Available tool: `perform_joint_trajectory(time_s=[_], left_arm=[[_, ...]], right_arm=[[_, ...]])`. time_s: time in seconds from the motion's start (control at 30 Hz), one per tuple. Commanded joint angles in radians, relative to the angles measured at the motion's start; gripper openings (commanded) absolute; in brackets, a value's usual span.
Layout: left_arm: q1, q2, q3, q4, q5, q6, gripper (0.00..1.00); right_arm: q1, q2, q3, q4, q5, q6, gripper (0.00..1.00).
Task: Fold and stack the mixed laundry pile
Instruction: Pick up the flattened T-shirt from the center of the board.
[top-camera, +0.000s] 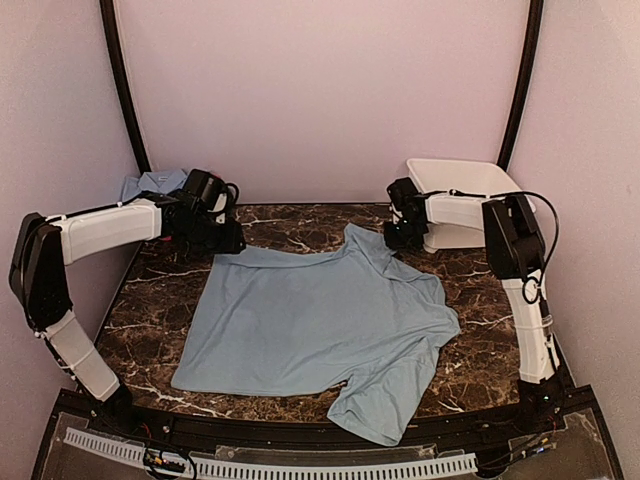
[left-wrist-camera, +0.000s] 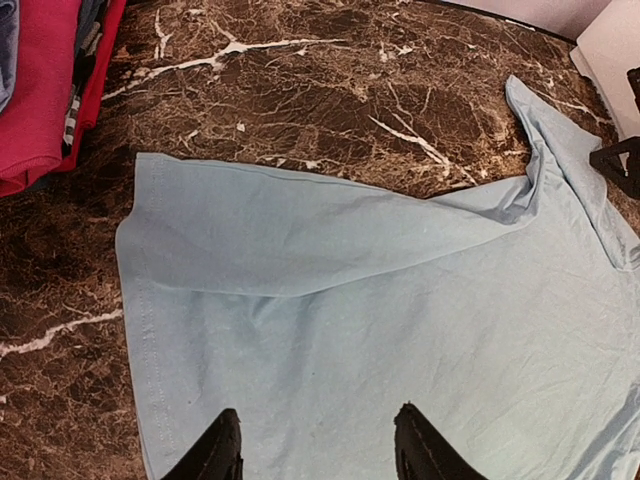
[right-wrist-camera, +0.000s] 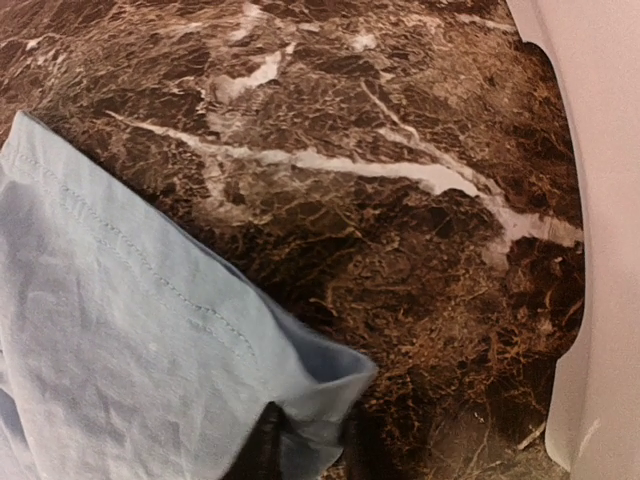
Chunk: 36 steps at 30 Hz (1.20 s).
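Note:
A pale blue shirt (top-camera: 310, 320) lies spread flat on the dark marble table (top-camera: 150, 320), with one sleeve hanging toward the near edge. My left gripper (top-camera: 228, 240) hovers open over the shirt's far left corner, and its two fingertips (left-wrist-camera: 215, 450) stand apart above the cloth (left-wrist-camera: 400, 300). My right gripper (top-camera: 395, 240) is at the shirt's far right corner. In the right wrist view it (right-wrist-camera: 310, 440) is closing on a folded edge of the cloth (right-wrist-camera: 120, 360). Other laundry lies at the far left: a blue collared piece (top-camera: 150, 185) and magenta-pink pieces (left-wrist-camera: 40, 90).
A white plastic tub (top-camera: 460, 185) stands at the back right, close beside the right gripper; its wall (right-wrist-camera: 600, 250) fills the right side of the right wrist view. Pale walls enclose the table on three sides.

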Motion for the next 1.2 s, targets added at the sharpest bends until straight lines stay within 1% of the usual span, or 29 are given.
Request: perform_joint_trajectory(time_s=[0.0,0.03,0.13,0.27,0.37,0.5,0.6,0.77,0.9,1.03,1.07,1.17], left_arm=[[0.010,-0.001,0.021,0.008,-0.015,0.008,0.51],[0.013,-0.001,0.020,0.008,-0.016,0.008,0.51],[0.023,0.007,0.021,0.013,-0.014,0.011,0.51],[0.038,0.038,0.028,0.014,-0.026,0.030,0.51],[0.058,0.071,0.041,0.004,-0.045,0.041,0.48],[0.083,0.123,0.065,0.009,-0.040,0.037,0.44],[0.086,0.152,0.083,0.024,-0.052,0.038,0.42],[0.090,0.212,0.140,0.056,-0.071,0.074,0.42],[0.091,0.291,0.209,0.091,-0.083,0.175,0.38],[0.092,0.401,0.334,0.045,-0.145,0.234,0.36],[0.093,0.417,0.372,0.030,-0.180,0.242,0.36],[0.102,0.488,0.436,0.002,-0.212,0.267,0.36]], right_arm=[[0.010,0.053,0.056,-0.017,-0.016,-0.020,0.03],[0.010,0.063,0.072,-0.022,-0.011,-0.028,0.00],[0.010,0.093,0.142,-0.045,0.034,-0.060,0.00],[0.008,0.108,0.235,-0.043,0.142,-0.112,0.00],[0.009,0.104,0.272,0.012,0.173,-0.165,0.00],[0.010,0.145,0.407,-0.001,0.204,-0.216,0.00],[0.010,0.160,0.469,0.021,0.243,-0.259,0.00],[0.010,0.167,0.505,0.073,0.304,-0.319,0.00],[0.010,0.166,0.488,0.081,0.305,-0.334,0.00],[0.014,0.151,0.446,0.100,0.304,-0.328,0.00],[0.015,0.151,0.444,0.099,0.310,-0.330,0.00],[0.015,0.142,0.424,0.111,0.324,-0.332,0.00]])
